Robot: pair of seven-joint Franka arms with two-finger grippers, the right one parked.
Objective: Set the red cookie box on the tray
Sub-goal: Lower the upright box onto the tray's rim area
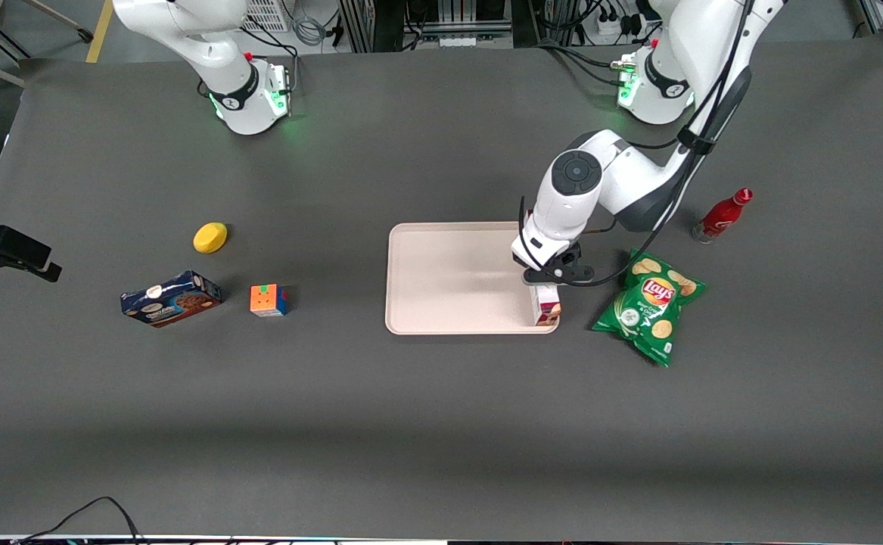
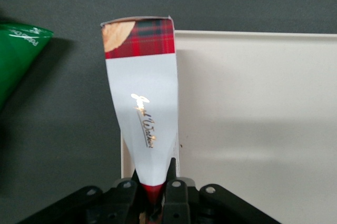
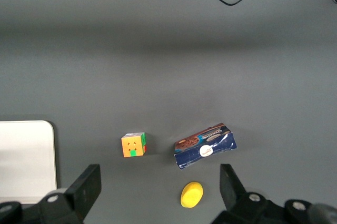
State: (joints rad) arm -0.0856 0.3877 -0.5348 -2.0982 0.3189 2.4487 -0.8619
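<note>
The red cookie box (image 1: 546, 306) hangs end-down in my left gripper (image 1: 548, 284), over the tray's edge at the corner nearest the front camera, toward the working arm's end. In the left wrist view the box (image 2: 141, 103) shows its white label and red plaid end, and the gripper (image 2: 156, 191) is shut on its other end. The box's lower end lies over the rim of the pale pinkish-beige tray (image 1: 449, 276), partly over tray (image 2: 253, 108), partly over table.
A green Lay's chip bag (image 1: 649, 306) lies beside the tray toward the working arm's end, and a red bottle (image 1: 722, 215) stands farther off. A dark-blue cookie box (image 1: 171, 298), a colour cube (image 1: 268, 300) and a yellow lemon-like object (image 1: 210, 237) lie toward the parked arm's end.
</note>
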